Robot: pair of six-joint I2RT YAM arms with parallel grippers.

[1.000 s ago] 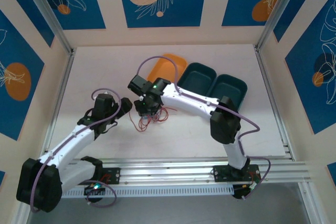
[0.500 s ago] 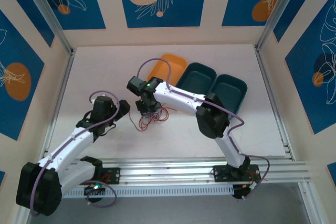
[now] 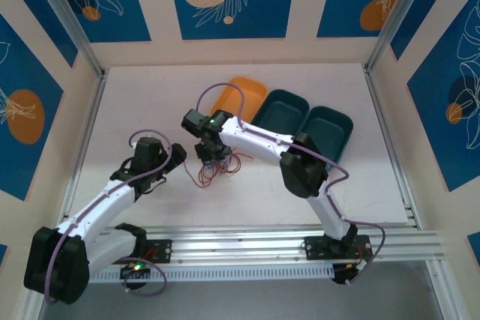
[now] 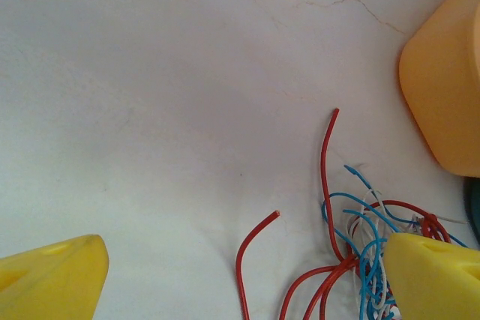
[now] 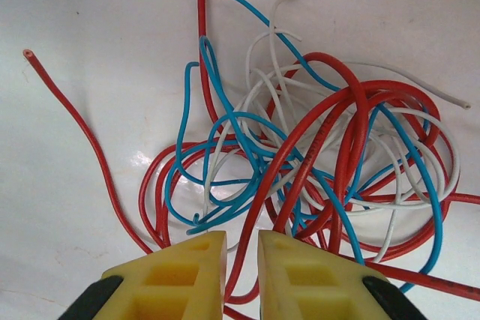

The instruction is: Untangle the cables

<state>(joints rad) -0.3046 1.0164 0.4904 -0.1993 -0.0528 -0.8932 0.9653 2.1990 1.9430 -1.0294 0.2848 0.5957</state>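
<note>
The cables (image 3: 215, 170) lie as a tangled heap of red, blue and whitish wires mid-table. In the right wrist view the cables (image 5: 315, 148) loop over each other, and my right gripper (image 5: 241, 241) is slightly open, with a red cable that runs up between its yellow fingers (image 5: 187, 267). From above, the right gripper (image 3: 210, 154) sits over the heap. My left gripper (image 3: 175, 154) is open just left of the heap. In the left wrist view a loose red cable end (image 4: 259, 234) lies between the wide-spread fingers of the left gripper (image 4: 244, 260), with the tangle against the right finger.
An orange tray (image 3: 241, 94) stands behind the heap; its corner (image 4: 446, 95) shows in the left wrist view. Two dark teal bins (image 3: 283, 110) (image 3: 330, 129) stand to its right. Walls close in the white table (image 3: 150, 103).
The right arm's elbow has swung left and its wrist has shifted slightly toward the back left over the heap. The left arm has barely moved and stays open.
</note>
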